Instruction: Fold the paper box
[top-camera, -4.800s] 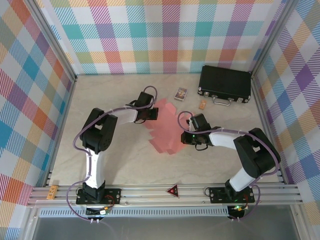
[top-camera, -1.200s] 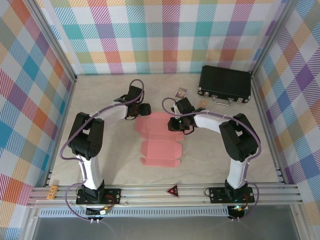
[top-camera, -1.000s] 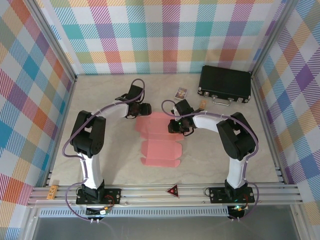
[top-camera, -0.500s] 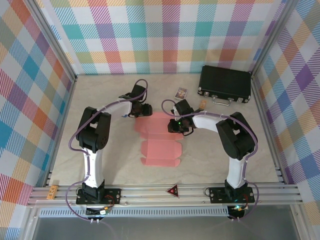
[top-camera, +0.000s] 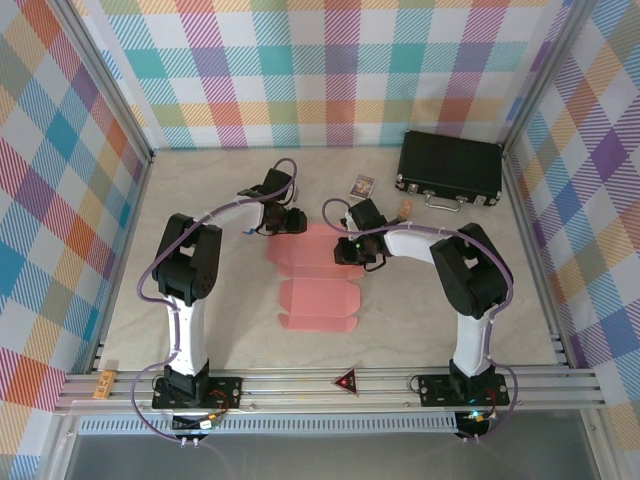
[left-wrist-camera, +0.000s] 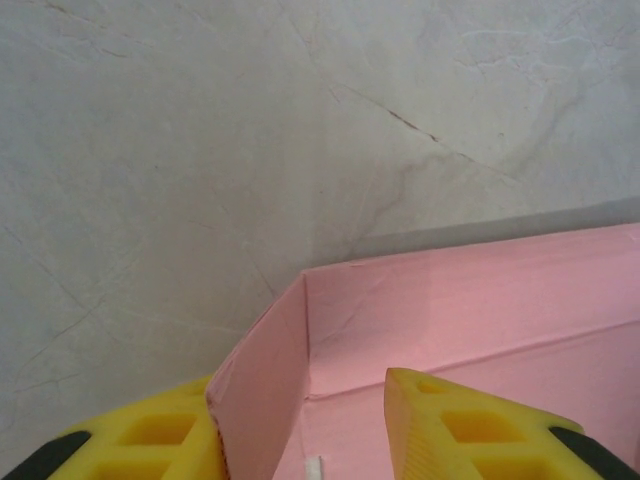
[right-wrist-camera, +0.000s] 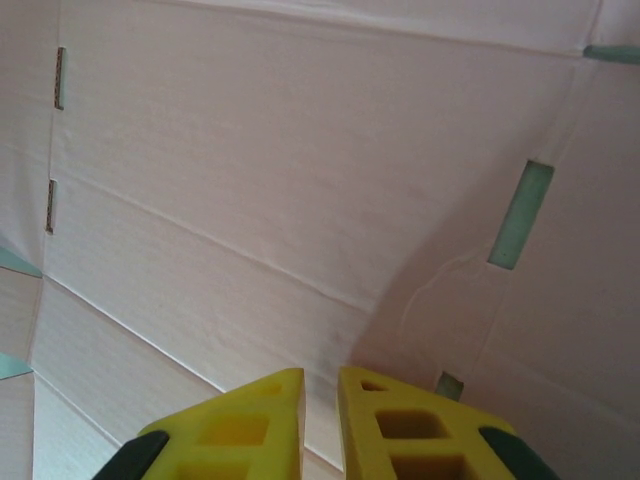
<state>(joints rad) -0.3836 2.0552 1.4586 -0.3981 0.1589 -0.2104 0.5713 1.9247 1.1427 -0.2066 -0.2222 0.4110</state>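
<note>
— Swung round since a few seconds back: paper box (top-camera: 315, 300), then on a slant, now squared up and lying flat on table (top-camera: 240, 330), nearer the arm bases than black hard case (top-camera: 450, 168), off to its left and well apart from it.

— Agreed. State of left gripper (top-camera: 292, 222)?

— Spread, straddling a raised flap (left-wrist-camera: 262, 390) at the sheet corner on the case-ward edge, at the end farther from the case. One yellow finger (left-wrist-camera: 150, 445) against the flap, a clear gap at the other. Not yet pinched, by the look of it.

— And right gripper (top-camera: 350, 252)?

— Fingertips (right-wrist-camera: 250, 420) pressed nearly together, nothing visible between them, low over the panel on the side nearest the case. Cannot tell whether actually bearing down on the card.

— So, probably standing that flap up along its crease?

— Looks that way. Close gently on the flap, low down, close to the crease; thin card, likely to buckle under a hard squeeze or a grip at the very tip. Keep the right tips down as a weight, to stop any skidding toward or away from the case. Turn the flap about the crease line rather than dragging it sideways. Go slowly enough to avoid lifting the notched end farthest from the case along with it.
</note>
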